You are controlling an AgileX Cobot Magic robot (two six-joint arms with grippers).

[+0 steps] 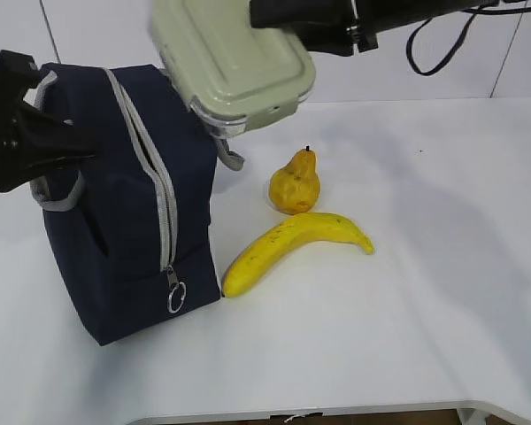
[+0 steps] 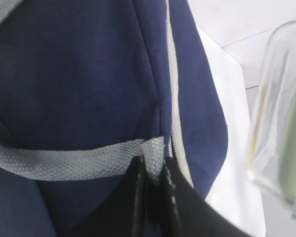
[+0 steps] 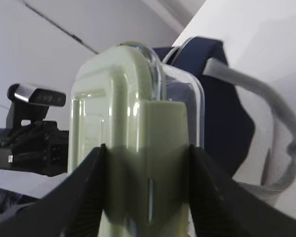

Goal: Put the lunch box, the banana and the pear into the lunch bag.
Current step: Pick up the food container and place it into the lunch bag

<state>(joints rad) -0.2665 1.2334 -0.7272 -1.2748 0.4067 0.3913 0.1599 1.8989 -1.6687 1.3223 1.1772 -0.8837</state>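
Gripping glossy rounded lunch box (image 3: 138, 148), apparently.

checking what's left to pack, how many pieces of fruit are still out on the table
2. The pear stands on the table right of the lunch bag; the banana lies just in front of it. Any fruit already inside the bag would be hidden.

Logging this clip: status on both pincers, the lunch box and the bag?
Left pincer shut on grey strap. Right pincer clamps lunch box, airborne over lunch bag. Zipper looks open; pear, banana on table.
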